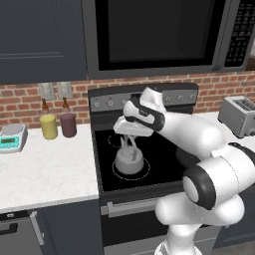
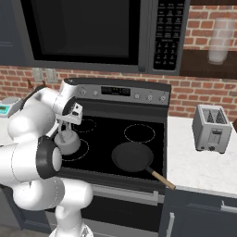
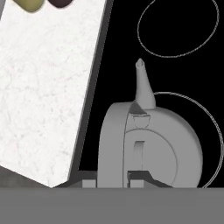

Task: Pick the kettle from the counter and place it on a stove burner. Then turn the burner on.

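From the left base view, you are looking at the kettle [image 1: 129, 162] just above the large front-left burner ring [image 1: 144, 174] on the black stove glass, off the tabletop [image 1: 45, 169]. The tool [image 1: 130, 138] is hanging directly above it, reaching down onto the tall looped handle. The kettle is straight below the tool, so any set-down or lift-off is going to be a vertical move. Whether the fingers are gripping or released, you cannot tell from here.

From the right base view, you are seeing the same stack: the tool [image 2: 66, 127] over the kettle [image 2: 67, 143], which is just over the burner ring [image 2: 83, 152] nearest the tabletop side. The frying pan [image 2: 132, 157] is occupying the front-right area, well apart. The knobs [image 2: 149, 96] are lining the back panel, beyond and above the kettle, so the turn-on step, as I judge it, is calling for you to have the kettle down on the ring and rise first and then reach back.

From the hand view, you are looking down along the kettle [image 3: 148, 146]: the handle loop is running away from the camera toward the spout, the burner ring [image 3: 209, 122] is curving around the body, and the tabletop [image 3: 48, 87] is lying to one side. Whether the fingertips are clamping the handle, you cannot tell here either.
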You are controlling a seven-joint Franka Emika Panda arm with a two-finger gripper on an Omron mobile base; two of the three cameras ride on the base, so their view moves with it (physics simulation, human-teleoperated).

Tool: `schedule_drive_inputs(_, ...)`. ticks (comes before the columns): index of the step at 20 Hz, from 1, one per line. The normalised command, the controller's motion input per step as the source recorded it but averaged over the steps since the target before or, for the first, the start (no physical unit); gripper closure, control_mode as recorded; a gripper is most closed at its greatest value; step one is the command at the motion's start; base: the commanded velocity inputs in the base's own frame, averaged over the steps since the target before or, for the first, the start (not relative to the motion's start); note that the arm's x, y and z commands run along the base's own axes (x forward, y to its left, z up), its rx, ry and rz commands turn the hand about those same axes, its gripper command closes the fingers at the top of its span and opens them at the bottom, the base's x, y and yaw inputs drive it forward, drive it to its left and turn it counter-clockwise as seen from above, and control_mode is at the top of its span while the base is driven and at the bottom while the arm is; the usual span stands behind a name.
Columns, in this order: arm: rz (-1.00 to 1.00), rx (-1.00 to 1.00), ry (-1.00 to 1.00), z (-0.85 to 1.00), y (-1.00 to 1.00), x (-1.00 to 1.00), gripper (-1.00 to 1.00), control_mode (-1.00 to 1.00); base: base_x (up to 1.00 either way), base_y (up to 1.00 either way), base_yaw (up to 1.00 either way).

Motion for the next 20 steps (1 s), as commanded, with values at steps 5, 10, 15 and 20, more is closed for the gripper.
schedule_drive_inputs(5, 0.00, 0.00, 0.00, -0.28, 0.00, -0.17, 1.00, -1.00, 0.00, 0.00, 0.00)
schedule_drive_inputs(10, 0.00, 0.00, 0.00, -0.29, 0.00, 0.00, 1.00, -1.00, 0.00, 0.00, 0.00)
schedule_drive_inputs(15, 0.00, -0.01, 0.00, -0.03, 0.00, 0.25, 1.00, -1.00, 0.00, 0.00, 0.00)
schedule_drive_inputs(20, 0.00, -0.01, 0.00, 0.03, 0.00, 0.17, 1.00, -1.00, 0.00, 0.00, 0.00)
